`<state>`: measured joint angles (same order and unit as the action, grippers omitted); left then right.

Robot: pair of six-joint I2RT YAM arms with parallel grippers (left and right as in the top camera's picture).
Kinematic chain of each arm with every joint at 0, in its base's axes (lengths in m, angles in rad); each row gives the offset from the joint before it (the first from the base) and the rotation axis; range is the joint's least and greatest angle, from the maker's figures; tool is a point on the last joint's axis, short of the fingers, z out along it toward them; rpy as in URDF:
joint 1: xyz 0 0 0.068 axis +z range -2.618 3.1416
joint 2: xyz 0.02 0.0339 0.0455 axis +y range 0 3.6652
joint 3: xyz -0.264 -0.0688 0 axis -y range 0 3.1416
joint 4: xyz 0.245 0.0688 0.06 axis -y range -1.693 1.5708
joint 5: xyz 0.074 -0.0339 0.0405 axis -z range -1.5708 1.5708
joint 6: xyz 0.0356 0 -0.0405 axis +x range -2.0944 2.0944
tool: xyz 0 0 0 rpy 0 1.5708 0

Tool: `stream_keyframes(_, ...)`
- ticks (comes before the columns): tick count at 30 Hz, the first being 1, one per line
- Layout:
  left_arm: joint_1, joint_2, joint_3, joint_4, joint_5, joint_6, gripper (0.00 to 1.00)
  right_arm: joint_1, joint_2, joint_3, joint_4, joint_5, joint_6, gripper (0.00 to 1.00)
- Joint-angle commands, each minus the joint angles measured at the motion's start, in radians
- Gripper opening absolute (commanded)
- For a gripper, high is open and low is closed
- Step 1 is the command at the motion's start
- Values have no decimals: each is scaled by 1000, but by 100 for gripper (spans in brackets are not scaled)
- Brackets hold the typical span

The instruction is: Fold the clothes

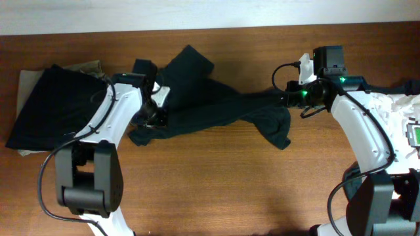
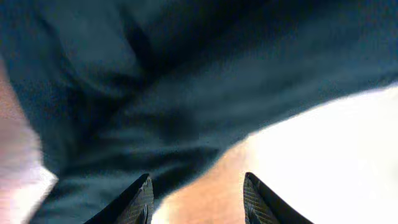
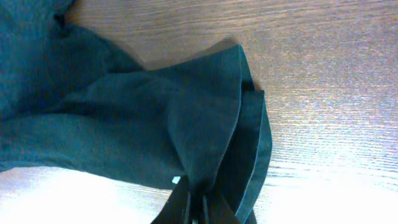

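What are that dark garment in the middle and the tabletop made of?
The dark garment looks like a soft, matte, cotton-like knit: it drapes in limp folds. The table looks like wood or wood-look laminate, faintly glossy: streaked brown grain with glare.

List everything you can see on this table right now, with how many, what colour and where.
Dark shirt: one, black with a teal cast, lying crumpled across the table's middle between the arms.
Folded garment: one, black, far left.
Beige garment: one, beige, under the folded garment, only its edges showing.
White clothes: a pile, count unclear, far right edge.
Table: one, brown wood.
Left pincer: one, black, fingers apart, at the shirt's left end.
Right pincer: one, black, shut on the shirt's right end.
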<state>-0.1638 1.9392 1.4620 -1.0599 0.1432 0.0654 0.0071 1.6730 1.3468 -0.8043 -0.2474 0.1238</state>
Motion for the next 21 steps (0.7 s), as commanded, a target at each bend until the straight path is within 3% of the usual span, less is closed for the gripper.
stream_keyframes(1,-21,-1,-106,29,-67,45,57,-2,-20,13,-5,17,-4,4)
stream_keyframes(3,-21,-1,-167,141,-156,46,61,-2,-20,13,-5,17,-4,4)
stream_keyframes(5,-21,-5,-166,153,-158,56,6,-2,-20,13,-11,17,-4,4)
stream_keyframes(6,-21,-8,-141,96,-157,56,0,-2,-20,13,-17,17,-5,4)
stream_keyframes(10,-21,-78,48,-93,-168,65,0,-2,-20,13,-23,17,-15,4)
stream_keyframes(13,-21,-117,95,-21,-233,90,2,-2,-20,13,-24,17,-15,4)
stream_keyframes(14,-21,-104,89,1,-233,90,17,-2,-20,13,-24,17,-15,4)
stream_keyframes(15,-21,-82,89,5,-235,90,41,-2,-20,13,-24,17,-15,4)
stream_keyframes(16,-21,-65,89,3,-235,90,47,-2,-20,13,-24,17,-15,4)
stream_keyframes(21,-31,-45,89,-139,-113,91,54,-2,-20,13,-30,17,-15,4)
